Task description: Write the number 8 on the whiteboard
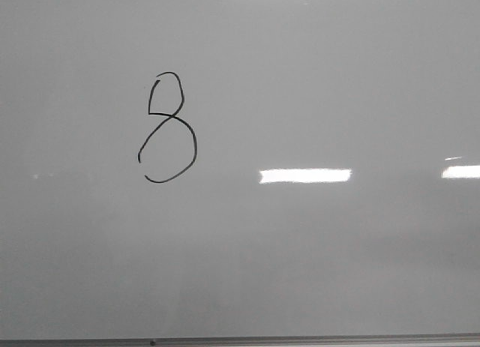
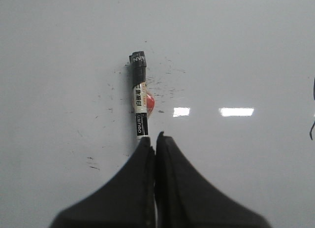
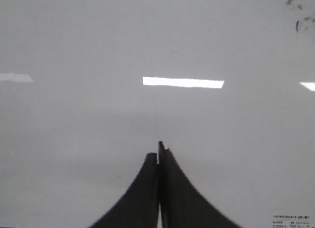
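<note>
The number 8 [image 1: 169, 130] is a thin black figure on the whiteboard [image 1: 337, 272], left of the middle; its lower loop is left unclosed. A bit of black line shows at the edge of the left wrist view [image 2: 313, 90]. A marker [image 2: 141, 102], with a black cap, white labelled barrel and a red spot, lies flat on the whiteboard [image 2: 246, 50]. My left gripper [image 2: 155, 139] is shut just short of the marker; the marker's near end passes under one fingertip, not between the jaws. My right gripper [image 3: 158, 151] is shut and empty over bare whiteboard [image 3: 74, 41]. Neither gripper shows in the front view.
A grey metal edge strip [image 1: 300, 339] runs along the board's near side. Bright light reflections [image 1: 305, 175] lie on the board. Ink specks [image 2: 165, 85] surround the marker. Dark smudges [image 3: 298, 11] and a small printed label [image 3: 291, 222] show in the right wrist view.
</note>
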